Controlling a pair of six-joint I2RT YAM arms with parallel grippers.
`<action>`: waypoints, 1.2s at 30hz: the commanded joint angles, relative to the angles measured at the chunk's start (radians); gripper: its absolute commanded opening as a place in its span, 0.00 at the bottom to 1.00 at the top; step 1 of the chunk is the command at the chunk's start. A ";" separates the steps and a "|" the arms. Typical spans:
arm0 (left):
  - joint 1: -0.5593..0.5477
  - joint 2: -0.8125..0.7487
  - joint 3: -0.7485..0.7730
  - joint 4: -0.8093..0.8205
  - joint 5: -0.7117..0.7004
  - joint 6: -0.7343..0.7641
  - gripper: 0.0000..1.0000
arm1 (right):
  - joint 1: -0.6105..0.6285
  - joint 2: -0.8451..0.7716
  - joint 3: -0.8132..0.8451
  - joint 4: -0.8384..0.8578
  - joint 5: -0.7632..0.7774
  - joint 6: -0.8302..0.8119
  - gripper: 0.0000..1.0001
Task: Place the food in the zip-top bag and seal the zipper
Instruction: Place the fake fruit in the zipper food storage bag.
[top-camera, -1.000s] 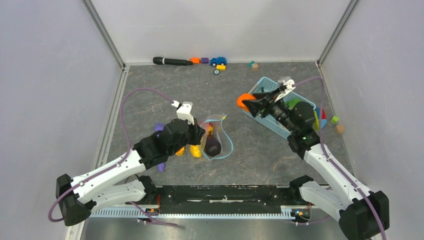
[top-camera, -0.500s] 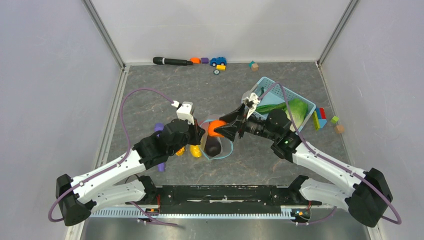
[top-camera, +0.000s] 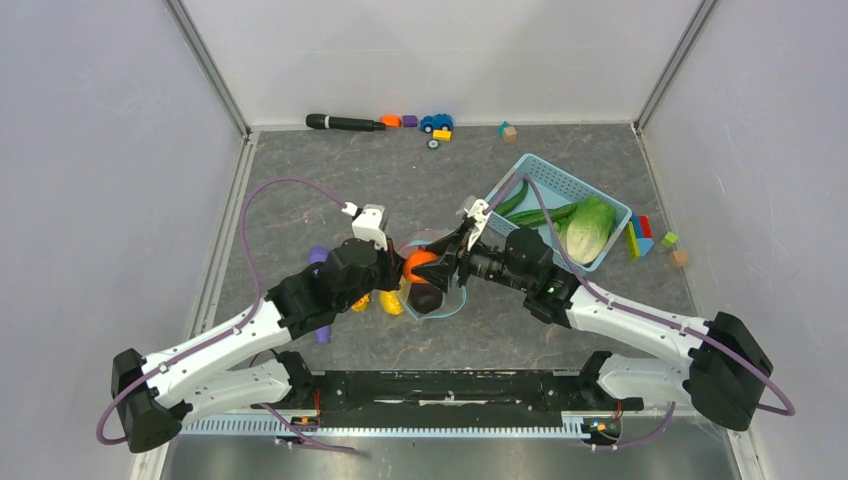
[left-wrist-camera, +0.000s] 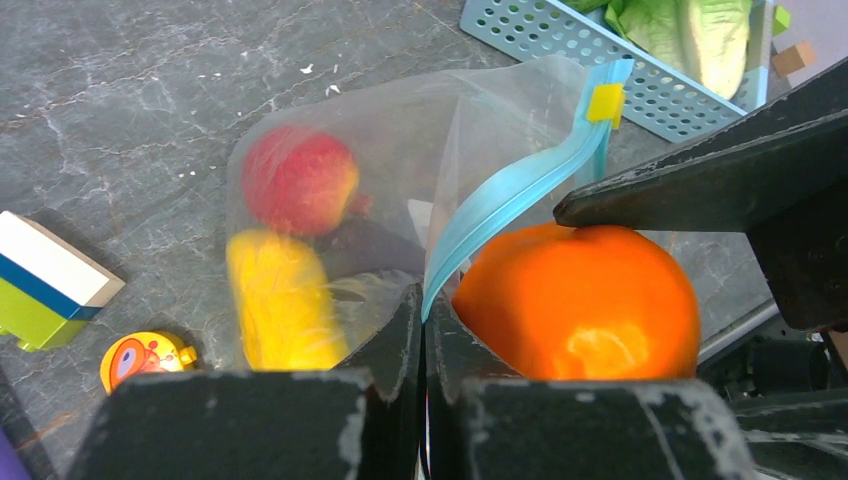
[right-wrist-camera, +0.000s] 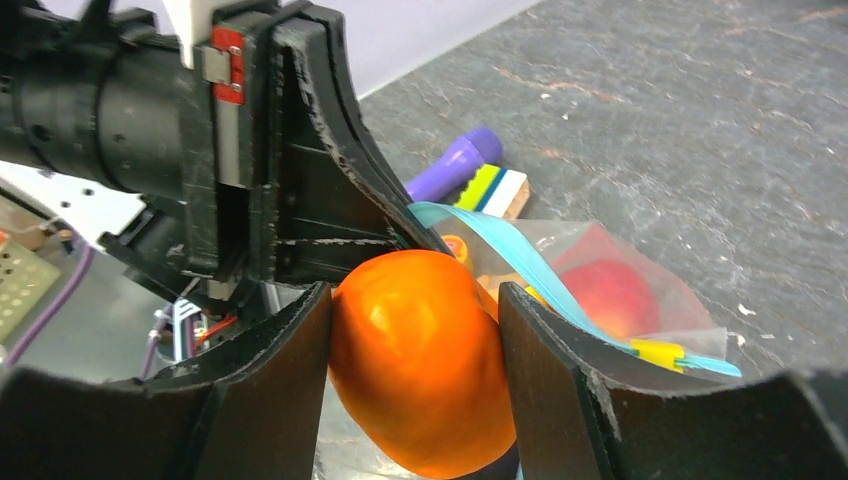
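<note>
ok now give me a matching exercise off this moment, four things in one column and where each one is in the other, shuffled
Things
1. orange
2. red fruit
3. lettuce
4. zipper

Places
A. lying in the light-blue basket
B. inside the zip-top bag, beside the yellow mango
C. pinched in the left gripper
D. held in the right gripper, at the bag's mouth

Pairs: 1-D, 2-B, 3-A, 4-C
</note>
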 joint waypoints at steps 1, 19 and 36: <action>-0.004 -0.017 -0.001 0.048 0.010 0.019 0.02 | 0.039 0.025 -0.002 -0.005 0.151 -0.058 0.25; -0.004 -0.077 -0.028 0.091 0.085 0.025 0.02 | 0.201 0.091 0.057 -0.061 0.779 -0.256 0.23; -0.004 -0.177 -0.103 0.199 0.168 0.032 0.02 | 0.371 0.124 0.100 0.154 1.331 -0.501 0.24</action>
